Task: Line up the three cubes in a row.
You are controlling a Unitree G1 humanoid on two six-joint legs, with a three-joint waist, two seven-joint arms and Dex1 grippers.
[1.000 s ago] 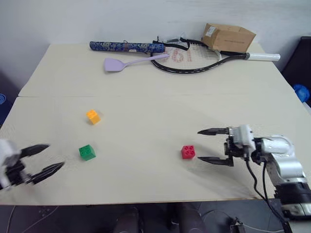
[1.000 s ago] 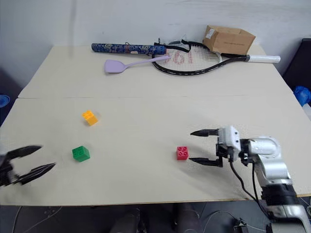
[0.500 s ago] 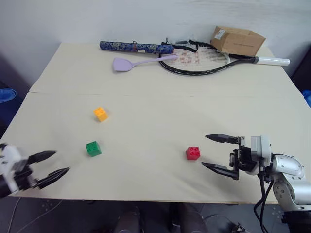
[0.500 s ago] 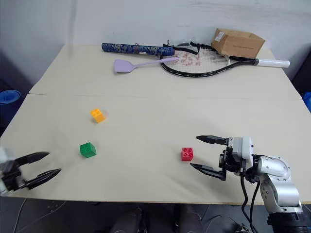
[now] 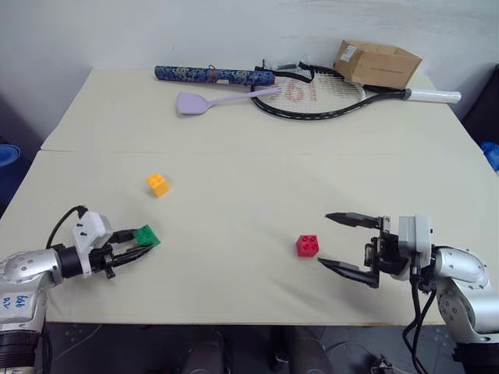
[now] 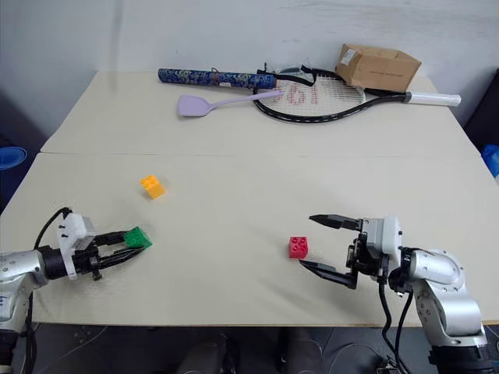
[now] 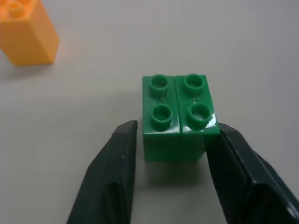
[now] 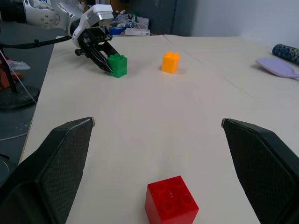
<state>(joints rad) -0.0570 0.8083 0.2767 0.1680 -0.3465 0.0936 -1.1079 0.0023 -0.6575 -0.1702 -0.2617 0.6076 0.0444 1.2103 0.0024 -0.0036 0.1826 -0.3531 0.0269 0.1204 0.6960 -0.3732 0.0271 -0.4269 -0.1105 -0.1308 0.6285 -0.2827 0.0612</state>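
A long blue patterned tube (image 5: pixel 214 75), a lilac plastic spatula (image 5: pixel 204 101), a black-framed racket (image 5: pixel 327 93) and a brown cardboard box (image 5: pixel 377 63) are lying along the far edge of the pale table (image 5: pixel 249 140), well apart from the bricks and blocking nothing. The small green studded plastic brick (image 5: pixel 146 235) is sitting near the front left, with the left gripper (image 7: pixel 173 140) around it but not yet closed on it. The wrist view is showing both black fingers around the brick, while from the head it is mostly in plain view at their tips. The orange-yellow studded brick (image 5: pixel 157 184) is standing just beyond it, cut off in the left wrist view. The red studded brick (image 5: pixel 307 245) is resting near the front right, just in front of the right gripper (image 5: pixel 337 243), whose fingers are standing wide apart around nothing.
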